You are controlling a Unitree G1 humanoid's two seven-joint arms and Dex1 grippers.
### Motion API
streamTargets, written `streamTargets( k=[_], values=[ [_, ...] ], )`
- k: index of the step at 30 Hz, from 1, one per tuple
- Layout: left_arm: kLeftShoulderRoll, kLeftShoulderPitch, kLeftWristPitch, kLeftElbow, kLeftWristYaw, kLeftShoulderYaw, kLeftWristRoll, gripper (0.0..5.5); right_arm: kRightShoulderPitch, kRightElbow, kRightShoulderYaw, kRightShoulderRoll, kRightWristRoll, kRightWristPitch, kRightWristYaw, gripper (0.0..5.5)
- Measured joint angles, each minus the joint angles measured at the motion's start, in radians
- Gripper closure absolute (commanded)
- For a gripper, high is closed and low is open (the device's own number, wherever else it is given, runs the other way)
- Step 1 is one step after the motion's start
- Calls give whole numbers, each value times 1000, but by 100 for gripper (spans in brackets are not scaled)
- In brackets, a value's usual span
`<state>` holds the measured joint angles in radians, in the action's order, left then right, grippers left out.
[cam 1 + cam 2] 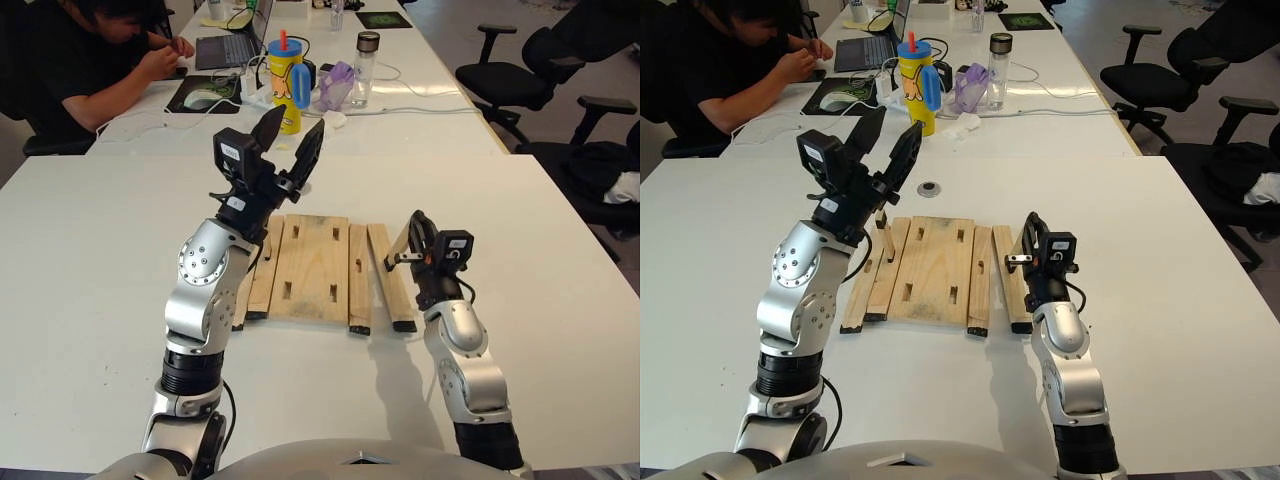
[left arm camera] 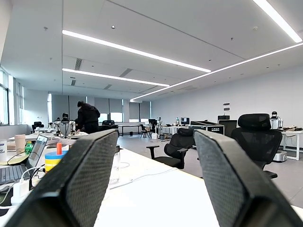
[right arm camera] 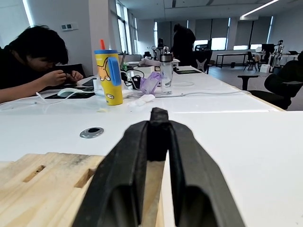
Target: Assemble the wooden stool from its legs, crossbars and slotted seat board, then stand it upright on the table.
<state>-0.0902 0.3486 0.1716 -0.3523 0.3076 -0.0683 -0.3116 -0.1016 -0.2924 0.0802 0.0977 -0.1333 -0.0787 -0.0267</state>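
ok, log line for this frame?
assembly: begun | seat board: flat, wooden pieces alongside | left gripper: open, raised | right gripper: shut, low by rightmost piece

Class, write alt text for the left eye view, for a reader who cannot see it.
A slotted seat board lies flat on a white table with wooden slats alongside it on both sides, assembly begun. The left end effector is raised, open, near the board's left edge. The right end effector sits low over the rightmost slat, shut.
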Motion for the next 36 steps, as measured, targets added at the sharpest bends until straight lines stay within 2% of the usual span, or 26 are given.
streamTargets(
  k=[20,21,26,33,36],
  values=[
    [1,0,-23,9,2,-9,18,256,2,66,-5,3,65,76,76,503],
    [1,0,-24,13,2,-9,18,256,8,65,-6,4,66,69,79,467],
    [2,0,-34,22,1,-8,20,256,16,57,-36,8,48,-20,92,408],
    [9,-3,-58,23,-6,-10,33,256,156,-70,-90,38,17,-154,102,408],
    [16,-9,-71,23,-19,-11,41,256,306,-104,-136,65,-23,-238,109,408]
  ],
)
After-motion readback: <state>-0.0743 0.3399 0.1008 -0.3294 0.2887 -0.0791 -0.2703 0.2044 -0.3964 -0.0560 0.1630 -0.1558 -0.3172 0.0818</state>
